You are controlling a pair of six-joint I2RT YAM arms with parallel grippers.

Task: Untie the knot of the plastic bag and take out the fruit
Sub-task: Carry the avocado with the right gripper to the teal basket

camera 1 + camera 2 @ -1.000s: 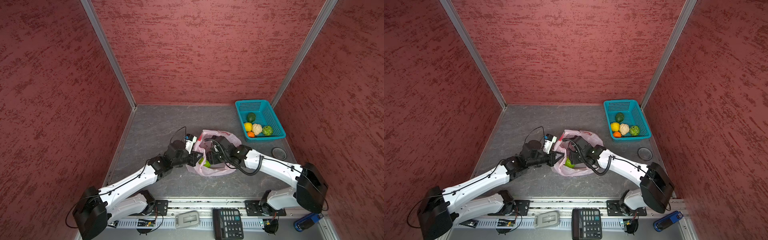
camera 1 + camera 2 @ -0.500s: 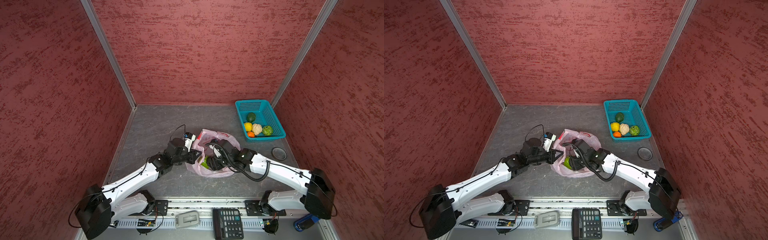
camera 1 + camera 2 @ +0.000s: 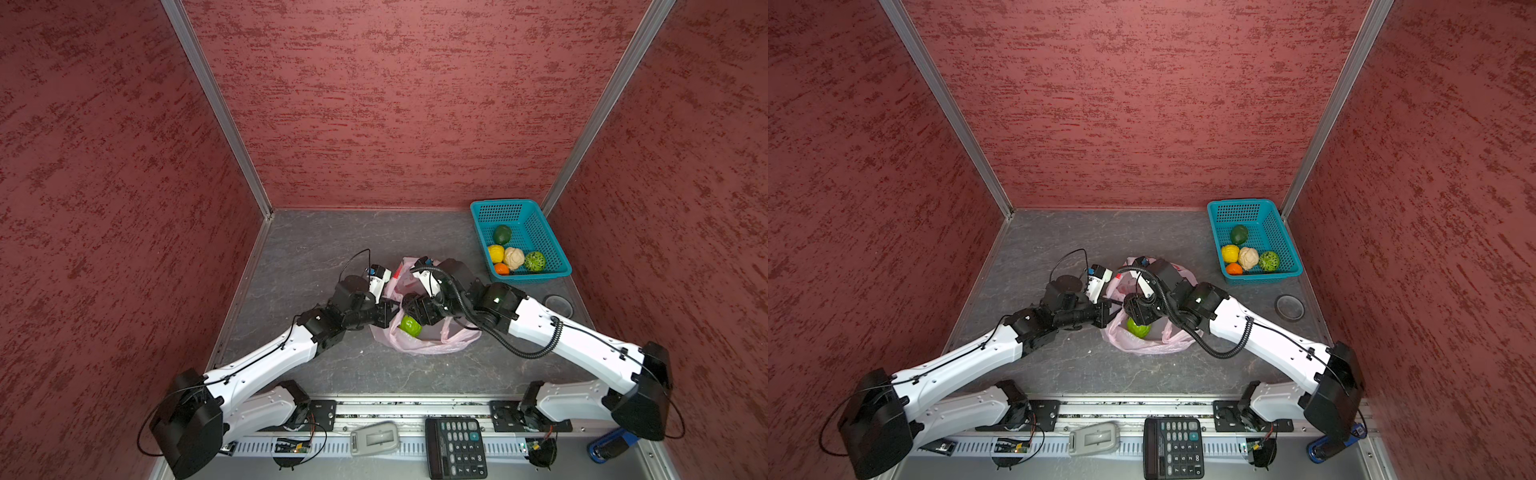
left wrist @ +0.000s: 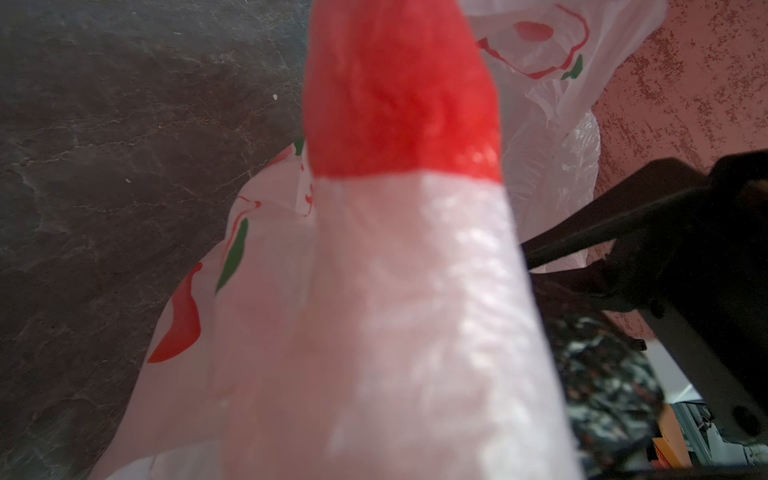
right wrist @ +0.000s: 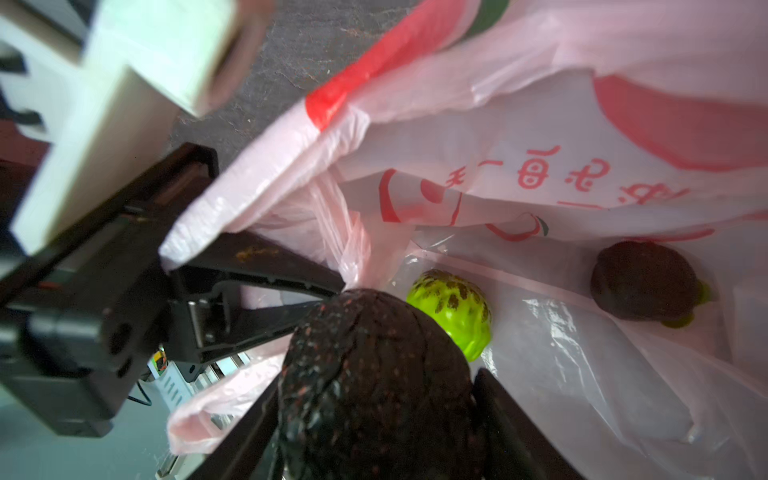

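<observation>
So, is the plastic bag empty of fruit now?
No, the right wrist view shows a lime-green fruit and a dark brown fruit lying inside the plastic bag.

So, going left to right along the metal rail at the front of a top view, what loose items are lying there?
grey handheld device → black calculator → blue object, partly hidden behind the right arm's base.

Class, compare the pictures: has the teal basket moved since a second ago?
No. The teal basket sits where it was, its far corner by the back-right wall post.
</observation>
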